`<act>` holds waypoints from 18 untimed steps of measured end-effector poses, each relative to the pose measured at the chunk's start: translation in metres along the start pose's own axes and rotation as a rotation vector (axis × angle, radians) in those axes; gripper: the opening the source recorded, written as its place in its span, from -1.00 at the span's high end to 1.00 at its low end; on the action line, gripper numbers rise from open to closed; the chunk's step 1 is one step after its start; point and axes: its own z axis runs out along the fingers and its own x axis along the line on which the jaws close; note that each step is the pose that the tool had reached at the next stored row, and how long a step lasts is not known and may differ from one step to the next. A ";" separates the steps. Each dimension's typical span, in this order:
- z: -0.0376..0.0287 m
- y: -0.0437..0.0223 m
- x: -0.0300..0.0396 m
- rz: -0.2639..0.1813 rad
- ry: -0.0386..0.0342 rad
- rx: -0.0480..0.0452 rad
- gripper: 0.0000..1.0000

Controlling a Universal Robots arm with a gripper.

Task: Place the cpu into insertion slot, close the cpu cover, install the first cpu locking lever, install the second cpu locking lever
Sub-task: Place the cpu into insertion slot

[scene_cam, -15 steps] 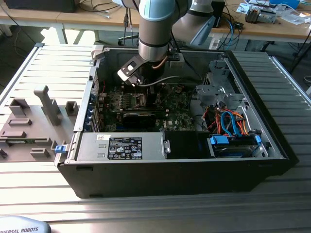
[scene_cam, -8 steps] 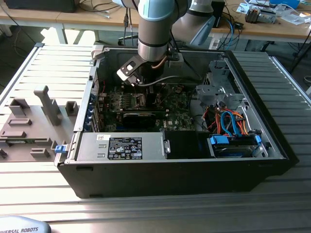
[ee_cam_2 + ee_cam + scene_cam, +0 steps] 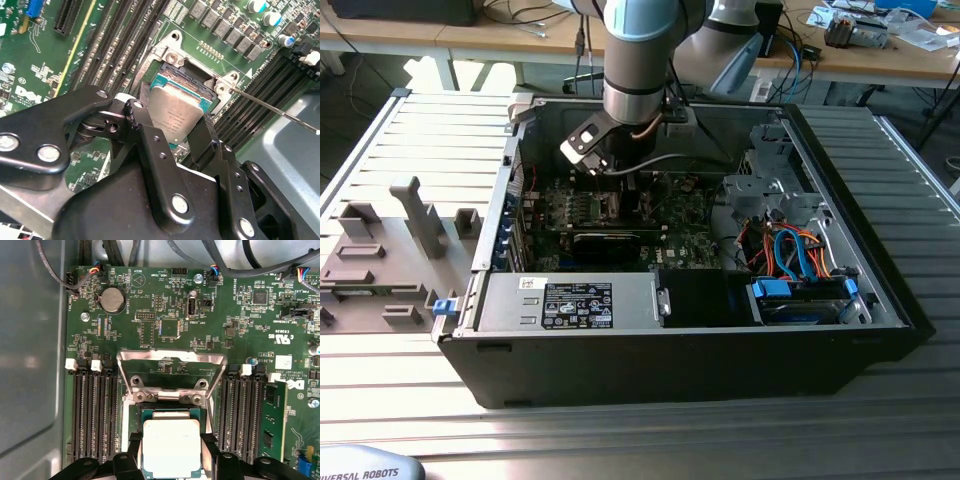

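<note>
Silver-grey cpu (image 3: 171, 449) is clamped in my gripper (image 3: 171, 442) right at the slot (image 3: 150, 413) (seated or not, I can't tell), while the cover (image 3: 170, 356) stands raised and a lever (image 3: 272, 109) hangs free, so closing and both latchings remain, I judge.

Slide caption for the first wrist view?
Hand holding the chip over the open socket, with the metal cover raised.

Exterior view high, far back — both wrist views hug the cpu (image 3: 171, 447).
</note>
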 end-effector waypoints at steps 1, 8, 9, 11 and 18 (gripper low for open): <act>0.0000 -0.0001 0.0005 0.003 0.0001 -0.0001 -0.08; 0.0021 -0.0003 0.0024 0.029 -0.0155 -0.0001 -0.08; 0.0025 -0.0003 0.0027 0.031 -0.0184 -0.0002 -0.08; 0.0030 -0.0003 0.0035 0.034 -0.0226 -0.0001 -0.08; 0.0046 -0.0006 0.0097 0.040 -0.0349 0.0002 -0.08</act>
